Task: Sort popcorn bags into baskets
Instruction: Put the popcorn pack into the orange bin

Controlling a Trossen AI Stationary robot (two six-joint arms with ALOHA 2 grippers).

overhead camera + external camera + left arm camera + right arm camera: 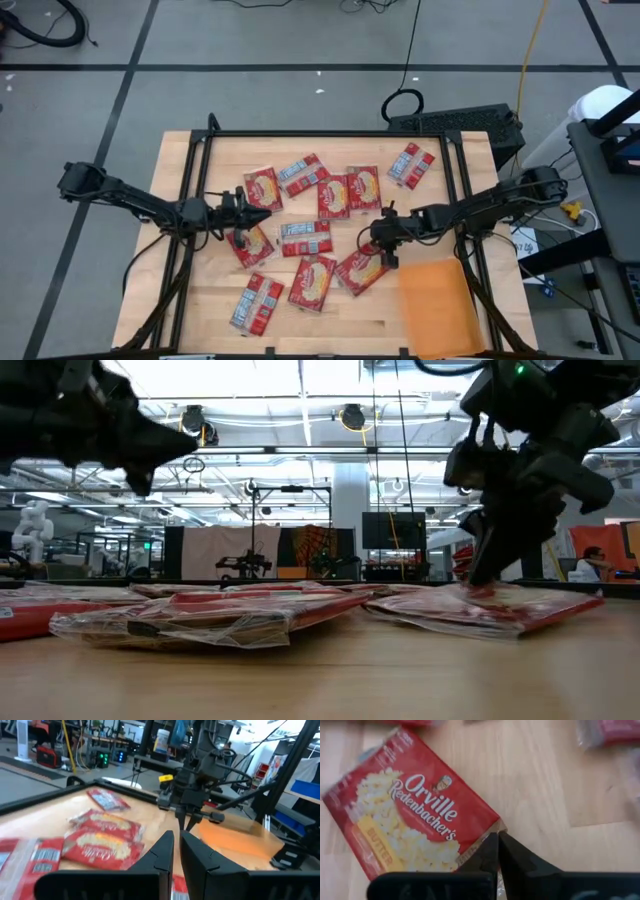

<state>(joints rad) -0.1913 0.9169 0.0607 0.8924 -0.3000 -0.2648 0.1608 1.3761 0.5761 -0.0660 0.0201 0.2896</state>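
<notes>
Several red popcorn bags lie flat and scattered on the wooden table (pixel 200 300). My right gripper (pixel 385 257) (pixel 496 845) points down at one yellow-pictured bag (pixel 358 270) (pixel 410 820) near the table's middle, just left of the orange tray (pixel 440 310), and is shut on its corner. In the low view it (pixel 482 575) stands on that bag (pixel 470 610). My left gripper (pixel 264 212) (pixel 176 845) is shut and holds nothing; it hovers above the bags on the left, pointing toward the right arm. My right gripper pinches the clear wrapper at the bag's corner (pixel 492 826) between its two fingertips. The fingers come from above, pointing down. The bag lies flat on the table, picture side up.
The orange tray (pixel 235 837) lies flat near the table's right near corner, with nothing showing in it. Other bags (pixel 305 235) (pixel 410 163) (pixel 257 303) crowd the middle. A black frame (pixel 320 134) borders the table. Bare wood lies along the near edge.
</notes>
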